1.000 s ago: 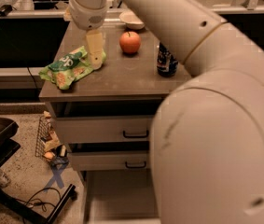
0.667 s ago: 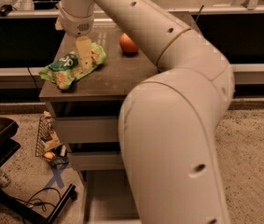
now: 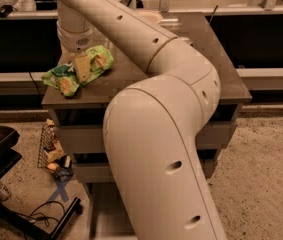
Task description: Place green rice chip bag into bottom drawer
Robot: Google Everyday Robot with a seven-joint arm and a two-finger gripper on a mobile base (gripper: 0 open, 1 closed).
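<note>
Up close, one big cream arm [image 3: 156, 149], bent over and hiding most of the cabinet. Low down beside it, a thin pale strip of one bottom drawer [image 3: 100, 215], pulled out. On the floor to the left, one blue cross [image 3: 60, 191] and one wire basket [image 3: 51, 149]. Higher up, two grey drawer fronts [image 3: 78, 134]. On the brown cabinet top [image 3: 221, 79], near its left edge, one green rice chip bag [image 3: 61, 79], crumpled. Right on the bag, one gripper [image 3: 82, 68], pointing down and touching it. About half open; cannot tell whether holding the bag.
</note>
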